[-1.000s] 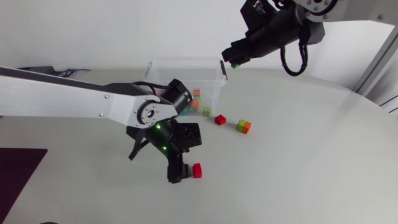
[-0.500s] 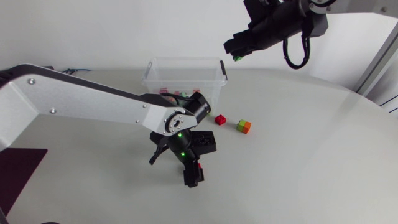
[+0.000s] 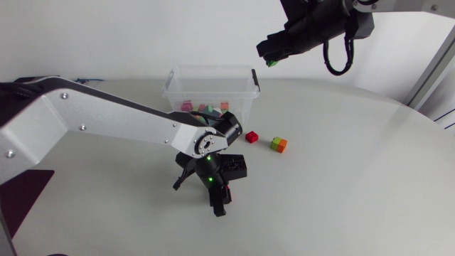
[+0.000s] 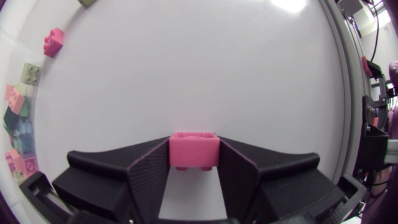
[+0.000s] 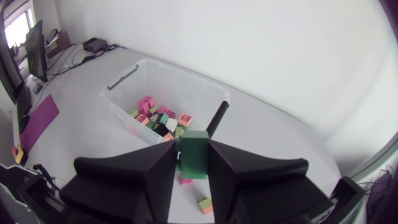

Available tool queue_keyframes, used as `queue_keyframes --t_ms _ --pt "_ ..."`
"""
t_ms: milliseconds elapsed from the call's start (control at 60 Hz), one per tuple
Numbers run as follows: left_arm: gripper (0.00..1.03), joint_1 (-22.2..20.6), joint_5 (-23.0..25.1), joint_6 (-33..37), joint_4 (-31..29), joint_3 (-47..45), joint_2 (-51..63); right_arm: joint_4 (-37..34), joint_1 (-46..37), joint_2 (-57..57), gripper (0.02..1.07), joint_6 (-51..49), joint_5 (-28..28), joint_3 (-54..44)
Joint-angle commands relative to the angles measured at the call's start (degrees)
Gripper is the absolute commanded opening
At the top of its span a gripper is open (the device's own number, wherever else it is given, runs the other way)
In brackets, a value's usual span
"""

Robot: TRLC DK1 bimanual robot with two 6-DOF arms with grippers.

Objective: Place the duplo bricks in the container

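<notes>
**Both grippers loaded, tub half stocked**

The table [image 3: 355, 178] is a pale grey-white surface with a rounded edge and a soft glare across it. A dark purple mat [image 3: 21, 192] lies at its left side.

The left gripper [image 3: 219, 203] is low over the table, in front of the container [image 3: 210, 80]. Its fingers are clamped on a pink brick [image 4: 194, 150] from both sides (the head view shows only a sliver of red there). I cannot tell whether the brick rests on the table or hangs just above it.

The right gripper [image 3: 269, 58] hangs high, above the container's right end. It is closed on a green brick [image 5: 194, 152], which stands upright between its fingers. From its wrist view the clear plastic tub lies below and ahead, with a heap of pink, green, orange and pale bricks in one end.

Two lots remain loose on the table just right of the container: a red brick [image 3: 252, 136], and near it a green-and-orange pair [image 3: 279, 144] set side by side and touching.
</notes>
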Motion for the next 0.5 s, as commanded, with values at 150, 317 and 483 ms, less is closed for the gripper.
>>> queue_keyframes --t_ms 150,317,483 --pt "0.36 0.5 0.1 1.2 -1.8 -2.8 -4.3 0.6 0.1 2.8 0.3 1.5 -1.3 3.3" --pt "0.36 2.7 1.3 1.1 -1.9 -6.0 -11.9 1.3 1.8 5.9 0.3 1.8 -1.4 5.3" --pt "0.36 7.6 1.6 0.9 -1.8 -6.4 -19.8 4.2 3.7 8.7 0.3 1.8 -1.5 5.7"
